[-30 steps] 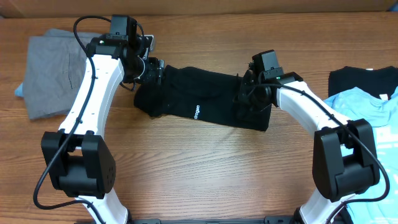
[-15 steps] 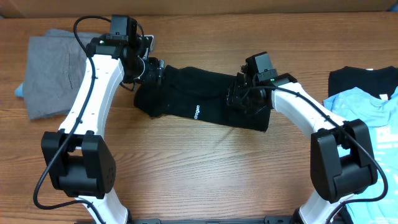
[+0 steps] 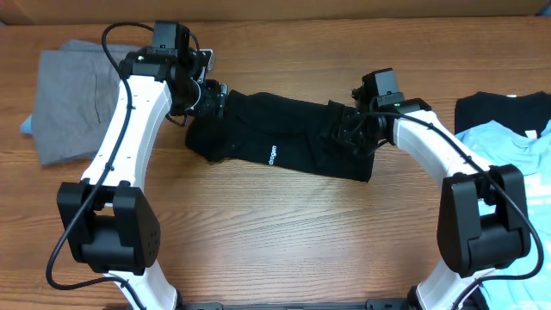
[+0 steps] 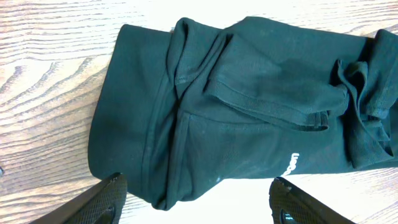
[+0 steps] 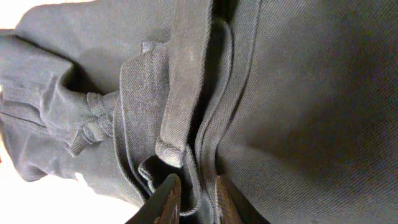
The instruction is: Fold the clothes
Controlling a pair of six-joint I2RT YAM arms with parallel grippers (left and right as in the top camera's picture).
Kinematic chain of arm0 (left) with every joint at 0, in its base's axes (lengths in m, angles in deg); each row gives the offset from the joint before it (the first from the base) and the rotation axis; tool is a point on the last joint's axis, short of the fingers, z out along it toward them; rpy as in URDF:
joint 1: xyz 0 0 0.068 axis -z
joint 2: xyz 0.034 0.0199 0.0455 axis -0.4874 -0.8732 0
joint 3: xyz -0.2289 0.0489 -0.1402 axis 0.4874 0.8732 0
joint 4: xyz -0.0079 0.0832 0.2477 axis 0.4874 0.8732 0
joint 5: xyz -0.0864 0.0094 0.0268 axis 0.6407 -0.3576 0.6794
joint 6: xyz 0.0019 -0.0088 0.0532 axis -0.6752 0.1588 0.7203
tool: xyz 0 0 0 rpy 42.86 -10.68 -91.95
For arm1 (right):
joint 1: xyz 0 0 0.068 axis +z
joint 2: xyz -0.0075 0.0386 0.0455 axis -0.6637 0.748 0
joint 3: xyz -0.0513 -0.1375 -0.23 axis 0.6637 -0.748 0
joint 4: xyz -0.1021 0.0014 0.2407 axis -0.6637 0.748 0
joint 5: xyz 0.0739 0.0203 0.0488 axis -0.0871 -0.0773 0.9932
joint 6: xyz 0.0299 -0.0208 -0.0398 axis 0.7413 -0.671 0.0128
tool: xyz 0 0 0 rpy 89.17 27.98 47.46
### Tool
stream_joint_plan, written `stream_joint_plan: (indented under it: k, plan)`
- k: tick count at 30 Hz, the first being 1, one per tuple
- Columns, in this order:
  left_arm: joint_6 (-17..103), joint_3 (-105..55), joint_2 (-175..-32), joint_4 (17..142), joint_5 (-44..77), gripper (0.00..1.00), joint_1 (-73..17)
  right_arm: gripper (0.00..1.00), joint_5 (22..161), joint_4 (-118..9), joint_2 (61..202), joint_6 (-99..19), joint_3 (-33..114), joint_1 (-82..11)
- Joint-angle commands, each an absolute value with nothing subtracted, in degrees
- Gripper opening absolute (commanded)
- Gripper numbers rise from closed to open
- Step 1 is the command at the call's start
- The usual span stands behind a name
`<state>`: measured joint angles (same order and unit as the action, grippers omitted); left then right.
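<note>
We see the black shirt [image 3: 284, 142] lying lengthwise left to right on the surface [image 3: 275, 232], right pincer [image 5: 194, 196] nearly closed on a fold at its right end, left pincer [image 4: 199, 199] wide open, empty, above its left end

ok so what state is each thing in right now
black T-shirt, folded into a long rumpled strip
grey shirt, folded flat at the far left
light blue shirt, lying flat at the right edge, partly over a second black shirt
left fingers, open, above the black T-shirt's end
right fingers, slightly open at a fold of the black T-shirt
</note>
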<state>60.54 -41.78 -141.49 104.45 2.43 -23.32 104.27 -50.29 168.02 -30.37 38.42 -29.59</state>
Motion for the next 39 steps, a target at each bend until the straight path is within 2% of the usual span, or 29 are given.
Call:
stream_joint_plan:
  k: [1,6,9,15,20,26,30,36,39]
  plan:
    - [62.0,-42.2,-141.1,104.1,2.2,0.76,-23.5,0.21,106.3,-50.7,168.1,-31.3,39.3,-27.1]
    - [62.0,-42.2,-141.1,104.2,2.6,0.74,-23.5,0.17,106.3,-53.5,168.5,-31.3,39.3,-19.5]
    - [62.0,-42.2,-141.1,104.4,2.6,0.74,-23.5,0.1,104.6,-53.0,168.0,-32.0,40.1,-16.8]
    - [62.2,-42.2,-141.1,106.3,2.0,0.76,-23.6,0.1,91.9,-42.7,165.2,-32.7,45.5,-21.6]
    - [63.0,-42.2,-141.1,106.6,1.9,0.76,-23.6,0.1,94.9,-38.4,165.6,-32.6,45.1,-28.3]
    - [62.9,-42.2,-141.1,106.3,1.9,0.77,-23.6,0.09,95.3,-39.3,168.5,-31.1,40.7,-29.9]
    - [62.9,-42.2,-141.1,106.3,1.9,0.77,-23.6,0.09,103.5,-43.6,171.1,-31.9,38.3,-27.7]
    - [62.9,-42.2,-141.1,106.3,1.9,0.77,-23.6,0.09,119.8,-52.0,171.5,-41.5,38.8,-20.8]
    - [62.9,-42.2,-141.1,106.3,1.9,0.77,-23.6,0.08,114.7,-49.8,171.1,-45.7,41.2,-19.4]
